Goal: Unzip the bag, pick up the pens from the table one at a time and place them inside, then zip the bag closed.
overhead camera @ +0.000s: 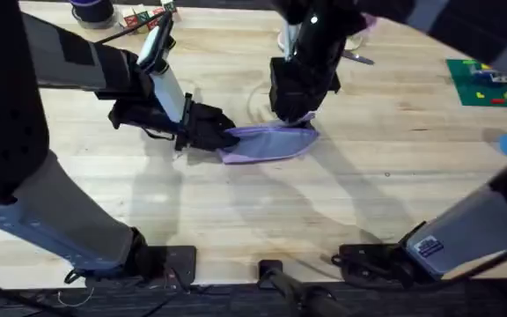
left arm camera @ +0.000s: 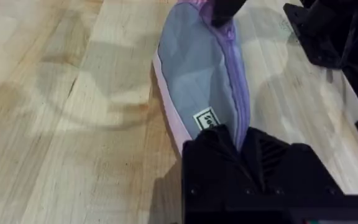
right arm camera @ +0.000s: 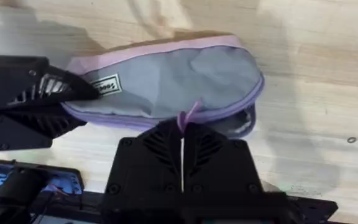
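We are working the zipper step: our left gripper (overhead camera: pixel 223 136) is clamping the bag (overhead camera: pixel 271 143) at its nine o'clock end, near the middle of the table (overhead camera: pixel 368 202), while our right gripper (right arm camera: pixel 182 134) is pinching the zipper tab (right arm camera: pixel 188 115). Next, a steady pull along the teeth seems needed. Soft lavender fabric, grey panel, oblong shape.
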`<state>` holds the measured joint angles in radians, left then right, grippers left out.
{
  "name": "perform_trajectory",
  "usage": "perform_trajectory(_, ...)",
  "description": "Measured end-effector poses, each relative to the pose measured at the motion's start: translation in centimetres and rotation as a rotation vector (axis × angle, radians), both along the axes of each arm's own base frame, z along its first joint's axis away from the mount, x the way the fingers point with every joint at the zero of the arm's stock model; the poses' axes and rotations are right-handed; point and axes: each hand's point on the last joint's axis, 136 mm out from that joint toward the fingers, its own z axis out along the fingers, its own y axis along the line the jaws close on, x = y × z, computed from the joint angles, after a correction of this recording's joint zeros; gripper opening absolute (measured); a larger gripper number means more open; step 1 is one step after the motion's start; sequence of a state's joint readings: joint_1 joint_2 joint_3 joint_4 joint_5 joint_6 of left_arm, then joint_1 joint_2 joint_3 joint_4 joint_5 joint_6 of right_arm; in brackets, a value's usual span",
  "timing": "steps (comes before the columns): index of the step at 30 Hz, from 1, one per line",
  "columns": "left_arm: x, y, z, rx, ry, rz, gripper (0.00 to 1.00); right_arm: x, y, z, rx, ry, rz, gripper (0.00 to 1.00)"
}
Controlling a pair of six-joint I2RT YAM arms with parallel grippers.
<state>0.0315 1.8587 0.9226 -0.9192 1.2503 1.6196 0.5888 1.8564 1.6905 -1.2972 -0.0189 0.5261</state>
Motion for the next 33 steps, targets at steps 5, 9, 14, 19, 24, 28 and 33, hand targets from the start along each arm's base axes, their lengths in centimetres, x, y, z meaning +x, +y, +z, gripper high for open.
perform_trajectory(5,0.0,0.0,0.1,-0.004,0.0,0.002,0.042,0.1,0.1,0.5,0.01,-0.018,0.007,0.033)
perform_trajectory(9,0.1,0.0,0.1,-0.006,-0.001,0.003,0.042,0.3,-0.3,0.5,-0.009,-0.028,0.01,0.031)
perform_trajectory(14,0.1,0.0,0.1,-0.007,-0.002,0.003,0.042,0.4,-0.6,0.5,-0.023,-0.037,0.028,0.033)
perform_trajectory(19,0.1,0.0,0.2,-0.011,-0.004,0.004,0.042,1.5,-2.1,0.5,-0.022,-0.039,0.012,0.032)
perform_trajectory(24,0.1,-0.1,0.2,-0.014,-0.005,0.005,0.042,3.2,-5.7,0.4,-0.027,-0.033,-0.068,0.033)
perform_trajectory(28,0.2,-0.1,0.3,-0.02,-0.005,0.007,0.042,4.0,-7.6,0.4,-0.022,-0.029,-0.106,0.033)
perform_trajectory(33,0.2,-0.1,0.4,-0.023,-0.005,0.007,0.043,4.4,-8.9,0.5,-0.015,-0.026,-0.132,0.033)
